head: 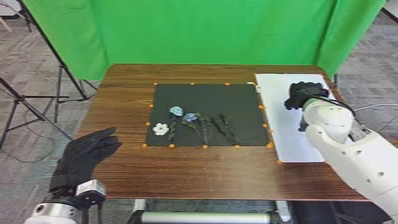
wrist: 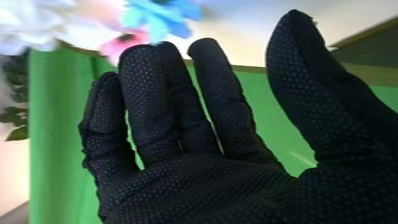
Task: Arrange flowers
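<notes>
In the head view my right hand [head: 306,94] is over the far part of the white board, with a small dark shape below it that I cannot identify. In the right wrist view the right hand [wrist: 195,185] has straight fingers and an empty palm. White flowers [wrist: 40,22], blue petals [wrist: 160,17] and a pink flower [wrist: 123,46] appear around its fingertips. My left hand [head: 82,155] is closed at the table's near left. On the black mat lie a white flower [head: 161,129], two blue flowers [head: 176,111] and several green stems [head: 222,127].
The black mat [head: 235,95] has orange markers along its edges. Beside it on the right is the white board [head: 298,152]. Beyond the brown table [head: 213,172] hangs a green cloth [head: 213,35]; dark stands [head: 62,75] are on the floor at the left.
</notes>
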`<control>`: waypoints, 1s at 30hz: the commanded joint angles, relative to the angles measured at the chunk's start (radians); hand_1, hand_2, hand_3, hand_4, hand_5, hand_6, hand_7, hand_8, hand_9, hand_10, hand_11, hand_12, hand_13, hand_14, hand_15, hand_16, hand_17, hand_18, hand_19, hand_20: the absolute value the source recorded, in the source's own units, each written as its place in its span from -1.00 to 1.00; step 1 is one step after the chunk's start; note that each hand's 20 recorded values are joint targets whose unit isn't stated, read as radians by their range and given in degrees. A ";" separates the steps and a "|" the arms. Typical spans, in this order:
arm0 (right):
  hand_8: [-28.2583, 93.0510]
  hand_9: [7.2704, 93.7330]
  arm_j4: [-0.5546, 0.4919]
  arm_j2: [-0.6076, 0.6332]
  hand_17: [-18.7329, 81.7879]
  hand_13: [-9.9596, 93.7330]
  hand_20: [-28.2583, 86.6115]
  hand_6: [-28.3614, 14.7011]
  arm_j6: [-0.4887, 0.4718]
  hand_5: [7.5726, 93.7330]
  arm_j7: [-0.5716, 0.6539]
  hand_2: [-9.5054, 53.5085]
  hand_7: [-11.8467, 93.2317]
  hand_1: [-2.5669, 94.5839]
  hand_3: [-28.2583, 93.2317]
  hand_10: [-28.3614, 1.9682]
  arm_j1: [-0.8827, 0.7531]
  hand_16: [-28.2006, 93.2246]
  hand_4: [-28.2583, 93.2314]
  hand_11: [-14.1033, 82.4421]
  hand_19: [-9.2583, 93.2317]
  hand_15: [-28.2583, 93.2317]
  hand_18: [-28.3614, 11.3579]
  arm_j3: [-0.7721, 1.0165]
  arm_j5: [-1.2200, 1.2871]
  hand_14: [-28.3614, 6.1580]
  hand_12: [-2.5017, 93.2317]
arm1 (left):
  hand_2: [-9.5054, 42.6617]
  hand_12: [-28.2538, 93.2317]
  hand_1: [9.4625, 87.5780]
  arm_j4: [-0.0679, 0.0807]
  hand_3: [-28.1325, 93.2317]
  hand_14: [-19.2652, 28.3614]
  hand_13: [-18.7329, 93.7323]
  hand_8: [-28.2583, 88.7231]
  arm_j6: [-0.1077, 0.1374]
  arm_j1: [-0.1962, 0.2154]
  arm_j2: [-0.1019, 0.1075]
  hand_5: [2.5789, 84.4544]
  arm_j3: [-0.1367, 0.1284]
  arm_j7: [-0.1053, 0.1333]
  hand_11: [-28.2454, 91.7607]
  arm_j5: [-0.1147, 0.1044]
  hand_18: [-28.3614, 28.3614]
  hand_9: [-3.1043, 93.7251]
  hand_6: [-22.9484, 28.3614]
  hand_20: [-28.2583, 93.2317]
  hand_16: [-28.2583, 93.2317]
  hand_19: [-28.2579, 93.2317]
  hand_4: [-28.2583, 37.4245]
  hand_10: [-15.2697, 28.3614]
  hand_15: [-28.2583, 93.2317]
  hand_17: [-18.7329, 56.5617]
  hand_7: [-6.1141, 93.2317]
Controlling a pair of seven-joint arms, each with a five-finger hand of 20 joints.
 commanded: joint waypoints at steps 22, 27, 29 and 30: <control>-0.61 0.75 0.049 0.023 -0.14 0.37 0.20 0.44 0.210 0.59 0.059 -0.98 -0.20 0.09 0.69 0.39 -0.034 -0.05 -1.00 -0.32 0.80 0.67 -0.63 -0.039 -0.073 0.23 -0.28 | -0.41 -0.36 -0.46 0.006 0.77 1.00 -0.11 -0.66 -0.018 -0.005 -0.017 0.17 0.004 -0.020 0.16 0.004 0.80 -0.06 0.52 -0.28 -0.74 0.49 -0.42 0.75 0.50 -0.68 -0.57; -0.58 0.84 0.032 0.026 -0.11 0.44 0.19 0.43 0.257 0.67 0.077 -1.00 -0.24 0.14 0.68 0.47 -0.017 -0.03 -1.00 -0.30 0.82 0.68 -0.65 -0.060 -0.053 0.27 -0.19 | -0.42 -0.36 -0.45 0.005 0.77 1.00 -0.11 -0.66 -0.021 -0.002 -0.017 0.18 -0.001 -0.023 0.16 0.006 0.80 -0.06 0.52 -0.27 -0.74 0.49 -0.42 0.76 0.50 -0.69 -0.57; -0.57 0.85 0.014 0.028 -0.11 0.45 0.20 0.42 0.285 0.69 0.075 -1.00 -0.25 0.15 0.68 0.51 -0.007 -0.03 -1.00 -0.28 0.82 0.68 -0.67 -0.070 -0.044 0.27 -0.17 | -0.42 -0.36 -0.45 0.002 0.77 1.00 -0.11 -0.66 -0.018 0.001 -0.014 0.18 -0.003 -0.021 0.16 0.004 0.80 -0.06 0.52 -0.27 -0.74 0.49 -0.42 0.76 0.50 -0.68 -0.57; -0.56 0.86 0.004 0.027 -0.10 0.47 0.20 0.42 0.295 0.70 0.073 -1.00 -0.25 0.15 0.68 0.51 -0.001 -0.03 -1.00 -0.26 0.82 0.68 -0.68 -0.075 -0.043 0.25 -0.16 | -0.42 -0.36 -0.45 0.003 0.77 1.00 -0.11 -0.66 -0.019 0.000 -0.013 0.18 -0.004 -0.022 0.16 0.004 0.80 -0.06 0.52 -0.27 -0.74 0.49 -0.42 0.76 0.50 -0.68 -0.57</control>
